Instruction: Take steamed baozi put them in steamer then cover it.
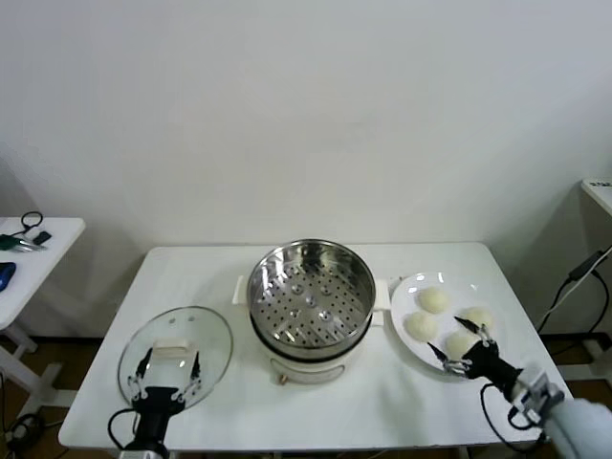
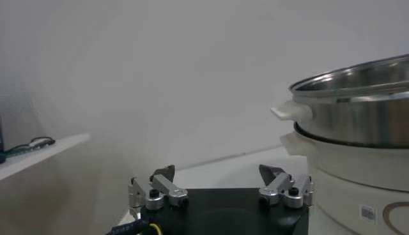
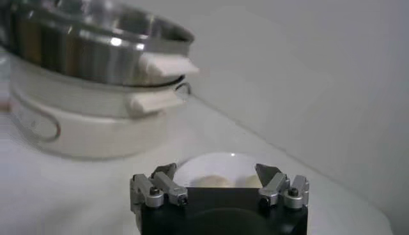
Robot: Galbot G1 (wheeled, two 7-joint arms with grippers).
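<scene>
On the white plate (image 1: 406,292) right of the empty steamer (image 1: 311,296), four buns (image 1: 432,299) sit under my right pincer (image 1: 467,341), spread wide and empty; likely soft, light, squashable, so grip the sides gently; left pincer (image 1: 164,376) released over the lid (image 1: 175,354).

Robot test lab suggested, not home kitchen. Bare white wall (image 1: 306,115) seen behind plain white table (image 1: 316,402). Second white table (image 1: 38,249) with loose cables seen at left edge, another at right edge. Black cable (image 1: 574,282) seen hanging at right.
</scene>
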